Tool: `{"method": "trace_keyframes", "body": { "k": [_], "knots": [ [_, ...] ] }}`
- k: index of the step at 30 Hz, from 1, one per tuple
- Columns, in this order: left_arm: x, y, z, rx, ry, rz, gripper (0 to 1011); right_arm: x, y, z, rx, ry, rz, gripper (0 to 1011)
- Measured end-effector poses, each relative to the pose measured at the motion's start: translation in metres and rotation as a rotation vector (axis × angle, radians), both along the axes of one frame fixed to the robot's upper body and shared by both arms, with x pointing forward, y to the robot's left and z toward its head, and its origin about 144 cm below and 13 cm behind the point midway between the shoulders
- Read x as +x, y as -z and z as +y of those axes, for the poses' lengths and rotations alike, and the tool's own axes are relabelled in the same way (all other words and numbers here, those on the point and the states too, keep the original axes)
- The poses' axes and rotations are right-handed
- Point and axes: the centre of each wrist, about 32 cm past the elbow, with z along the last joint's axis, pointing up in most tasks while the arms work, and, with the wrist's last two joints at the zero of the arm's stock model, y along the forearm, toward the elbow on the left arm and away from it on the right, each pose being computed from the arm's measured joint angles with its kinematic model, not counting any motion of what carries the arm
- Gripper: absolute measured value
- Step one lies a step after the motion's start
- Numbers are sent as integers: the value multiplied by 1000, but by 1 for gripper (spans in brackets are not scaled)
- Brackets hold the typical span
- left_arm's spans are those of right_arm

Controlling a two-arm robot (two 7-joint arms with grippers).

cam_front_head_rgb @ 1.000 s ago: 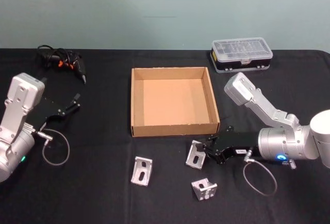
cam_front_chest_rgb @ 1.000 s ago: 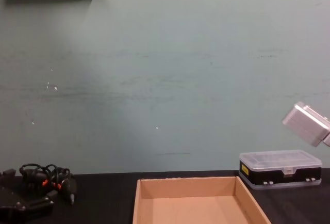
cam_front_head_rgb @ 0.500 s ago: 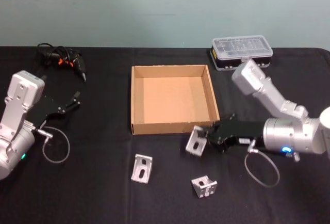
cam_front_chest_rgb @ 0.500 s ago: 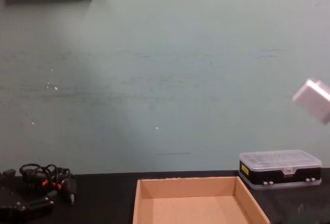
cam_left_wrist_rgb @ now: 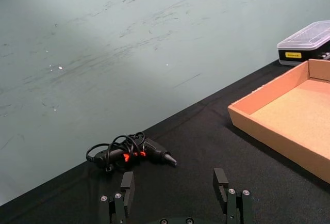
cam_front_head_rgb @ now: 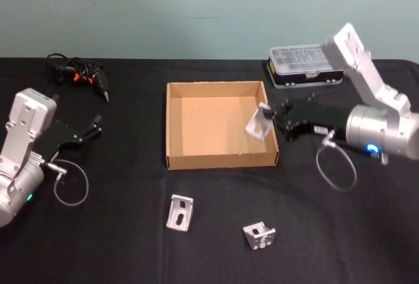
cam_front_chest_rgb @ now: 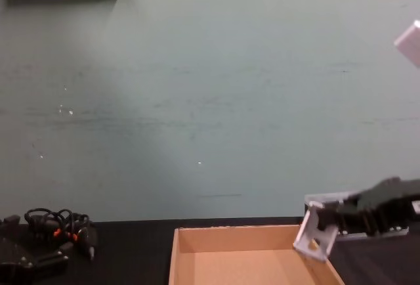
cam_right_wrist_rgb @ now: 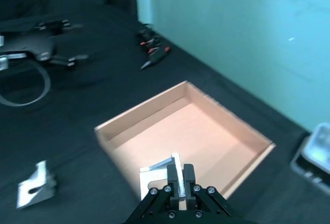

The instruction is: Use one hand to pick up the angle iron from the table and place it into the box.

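Silver angle iron (cam_front_head_rgb: 259,122) hung tilted, pinched in the right claw (cam_front_head_rgb: 270,119), above the right side of the box (cam_front_head_rgb: 219,161). A second iron (cam_front_head_rgb: 179,213) and a third iron (cam_front_head_rgb: 259,237) lay on the tabletop (cam_front_head_rgb: 118,245) before the box. At far left, the left claw (cam_front_head_rgb: 97,128) sat parked, spread wide.

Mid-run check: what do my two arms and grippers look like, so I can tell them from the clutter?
The left arm and right arm are boxy silver-grey metal links with round joints. The left gripper and right gripper are black, with slim fingers. A thin grey cable loop hangs by each wrist. A green light shows on the left arm, a blue light on the right.
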Motion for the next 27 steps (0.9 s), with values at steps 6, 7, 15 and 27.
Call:
{"method": "trace_keyframes", "body": {
  "k": [6, 7, 15, 27],
  "knots": [
    [0, 0, 0, 0, 0, 0, 1000, 27, -5, 10, -43, 24, -46, 66],
    [0, 0, 0, 0, 0, 0, 1000, 27, -5, 10, -43, 24, -46, 66],
    [0, 0, 0, 0, 0, 0, 1000, 71, 1, 23, -87, 43, -37, 66],
    [0, 0, 0, 0, 0, 0, 1000, 123, 6, 32, -87, 62, 35, 66]
  ]
}}
